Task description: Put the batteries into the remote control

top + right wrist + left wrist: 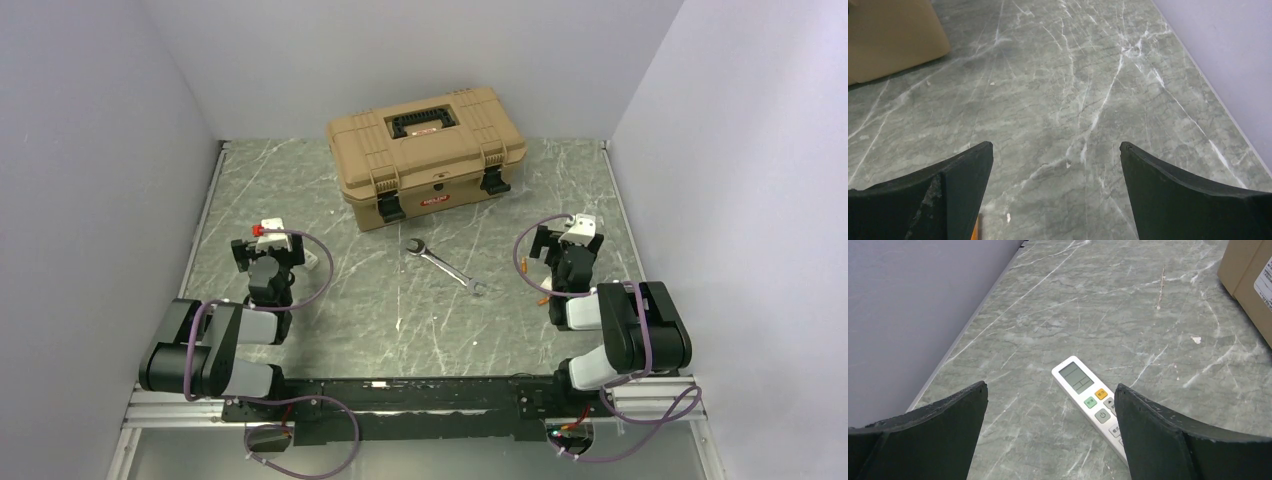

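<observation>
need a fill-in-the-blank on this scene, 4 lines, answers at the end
1. The left gripper and the right gripper both stand ___, holding nothing.
2. The remote control lies flat with its buttons facing ___.
3. The toolbox has its lid ___.
4. Seen from above, the wrench lies in front of the toolbox, ___ the two grippers.

Missing words: open; up; closed; between
</observation>
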`<action>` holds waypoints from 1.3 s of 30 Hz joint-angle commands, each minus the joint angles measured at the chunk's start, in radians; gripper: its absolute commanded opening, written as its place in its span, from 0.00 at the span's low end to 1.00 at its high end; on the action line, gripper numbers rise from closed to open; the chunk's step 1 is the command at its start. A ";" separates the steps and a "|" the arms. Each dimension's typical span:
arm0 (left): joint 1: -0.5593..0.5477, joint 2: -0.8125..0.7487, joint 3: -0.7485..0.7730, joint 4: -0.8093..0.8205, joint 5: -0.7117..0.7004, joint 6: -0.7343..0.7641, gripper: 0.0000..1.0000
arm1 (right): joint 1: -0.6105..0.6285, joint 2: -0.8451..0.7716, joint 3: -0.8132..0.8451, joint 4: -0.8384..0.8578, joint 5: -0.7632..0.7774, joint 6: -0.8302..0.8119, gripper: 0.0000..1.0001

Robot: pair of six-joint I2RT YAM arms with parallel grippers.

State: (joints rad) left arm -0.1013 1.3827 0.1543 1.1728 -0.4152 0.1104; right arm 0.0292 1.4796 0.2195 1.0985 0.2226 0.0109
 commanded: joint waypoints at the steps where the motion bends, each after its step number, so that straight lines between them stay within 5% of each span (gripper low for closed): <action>1: 0.005 -0.015 0.027 0.018 0.017 -0.016 0.99 | -0.005 0.002 0.029 0.022 -0.016 0.019 1.00; 11: 0.011 -0.018 0.031 0.008 0.008 -0.031 0.99 | -0.023 -0.009 0.021 0.032 -0.020 0.028 1.00; 17: -0.001 -0.085 -0.004 0.026 0.007 -0.003 0.99 | -0.023 -0.185 0.014 -0.125 -0.025 0.029 1.00; 23: -0.040 -0.345 0.119 -0.566 -0.041 -0.163 0.99 | -0.022 -0.386 0.005 -0.312 -0.022 0.141 1.00; 31: -0.098 -0.551 0.219 -0.878 -0.099 -0.292 0.99 | -0.009 -0.613 0.109 -0.686 -0.004 0.251 1.00; 34: -0.098 -0.588 0.346 -1.141 -0.078 -0.445 0.99 | -0.010 -0.658 0.197 -0.910 0.057 0.432 1.00; 39: -0.098 -0.603 0.547 -1.559 -0.018 -0.554 0.99 | -0.013 -0.624 0.295 -1.077 -0.006 0.452 1.00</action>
State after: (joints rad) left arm -0.1963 0.8139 0.5724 -0.0147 -0.4660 -0.2993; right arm 0.0174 0.8455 0.4477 0.2020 0.2344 0.3626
